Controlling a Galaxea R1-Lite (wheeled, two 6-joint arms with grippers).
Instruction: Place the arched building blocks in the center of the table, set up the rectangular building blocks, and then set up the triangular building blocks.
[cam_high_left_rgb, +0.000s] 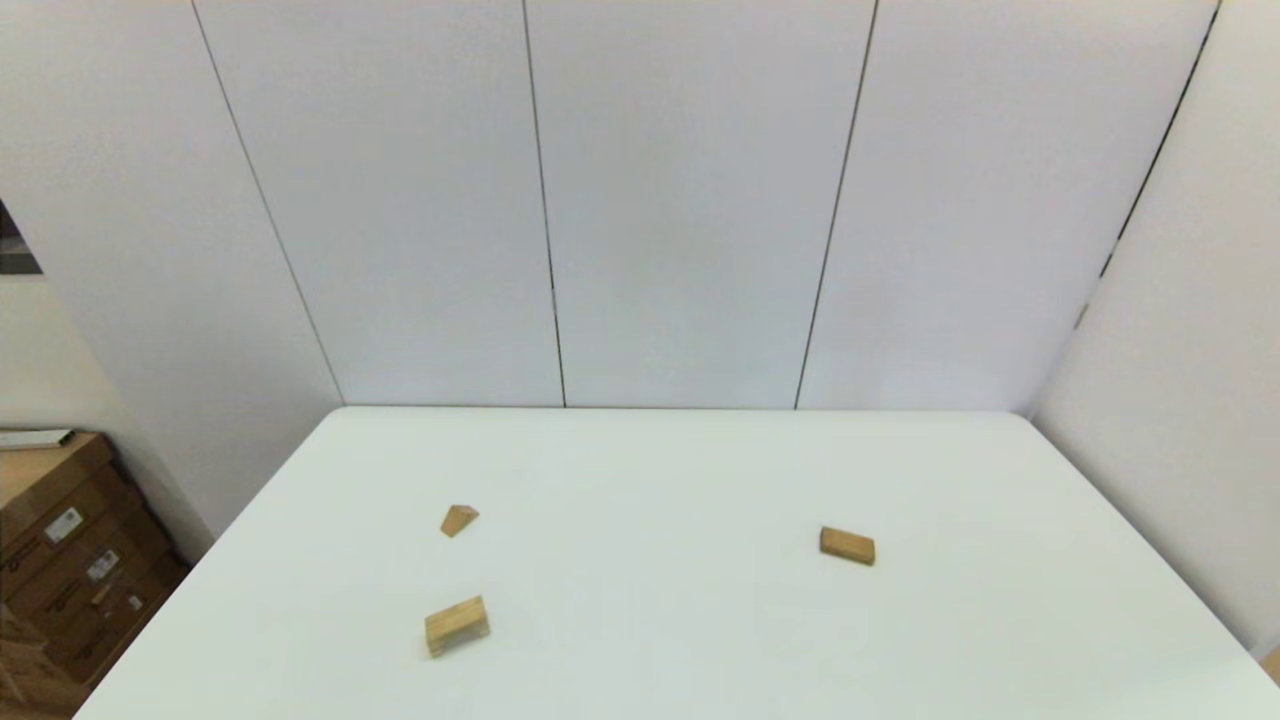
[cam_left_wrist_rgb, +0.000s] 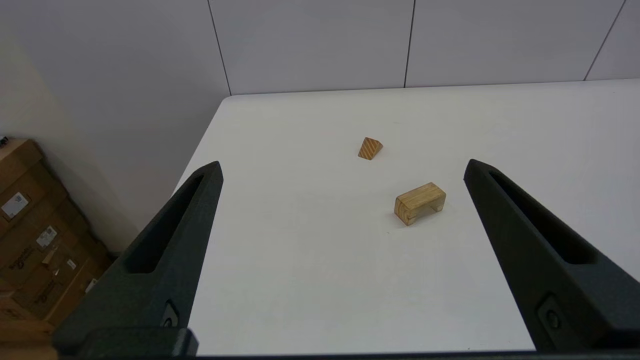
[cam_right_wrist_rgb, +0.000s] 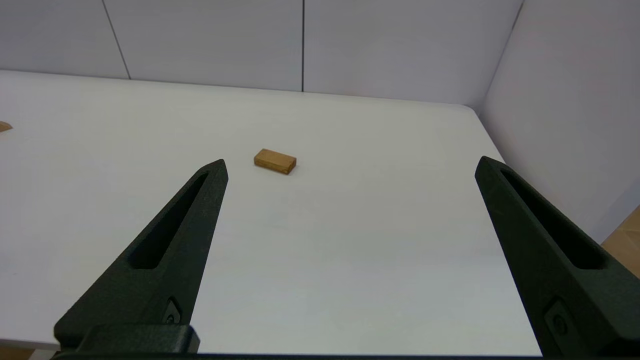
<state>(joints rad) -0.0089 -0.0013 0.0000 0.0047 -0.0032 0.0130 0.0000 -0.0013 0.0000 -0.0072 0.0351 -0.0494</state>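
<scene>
The arched block (cam_high_left_rgb: 457, 626) lies on the white table (cam_high_left_rgb: 650, 640) at about 7 o'clock from the table's middle, near the robot's edge, resting with its shallow hollow facing sideways and down toward the tabletop, as the left wrist view shows (cam_left_wrist_rgb: 420, 202). The small wedge (cam_high_left_rgb: 459, 520) sits at 12 o'clock from it, apart from it, lying on one of its faces. The flat slab (cam_high_left_rgb: 847, 546) lies flat well apart from both, at about 3 o'clock from the table's middle, on the robot's right half.

The left gripper (cam_left_wrist_rgb: 342, 167) hangs above the near left part of the table, its two black fingers spread wide and holding nothing. The right gripper (cam_right_wrist_rgb: 350, 165) hangs above the near right part, jaws likewise spread wide and empty, with the slab ahead of it. Neither arm shows in the head view.

Cardboard boxes (cam_high_left_rgb: 70, 570) stand on the floor off the table's left side, at 9 o'clock.
</scene>
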